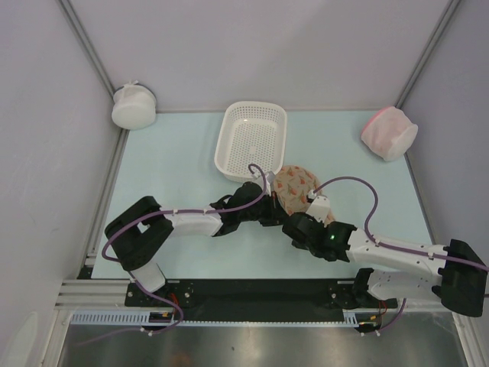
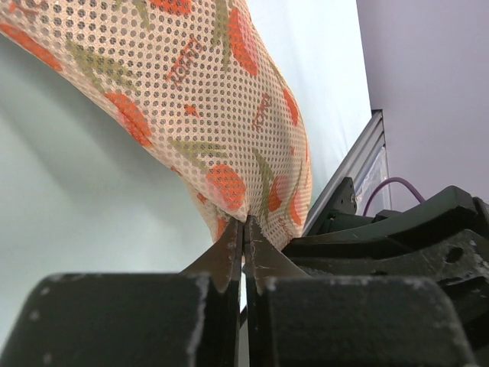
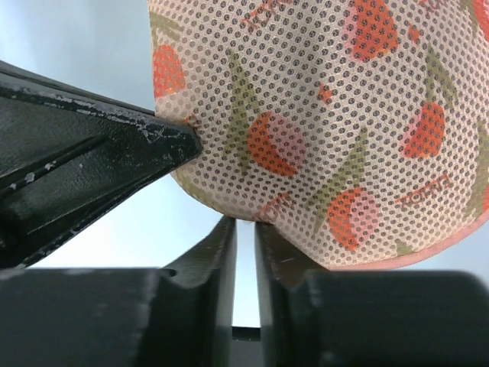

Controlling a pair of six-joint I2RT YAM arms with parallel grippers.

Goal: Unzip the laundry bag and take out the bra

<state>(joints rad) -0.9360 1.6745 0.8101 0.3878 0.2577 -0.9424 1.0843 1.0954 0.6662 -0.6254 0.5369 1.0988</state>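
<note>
Near the basket (image 1: 226,139), both jaws seemingly pinch the laundry bag (image 1: 294,186)

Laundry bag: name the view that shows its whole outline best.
Top external: only there the laundry bag shows overall shape, partly hidden. Both wrist views give only close-up patches of printed mesh.

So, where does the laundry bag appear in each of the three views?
Top external: the laundry bag is at centre, just on the near side of the white basket.
Left wrist: upper left and centre.
Right wrist: upper right.
Shared landmark: the left gripper pinching its edge.
</note>
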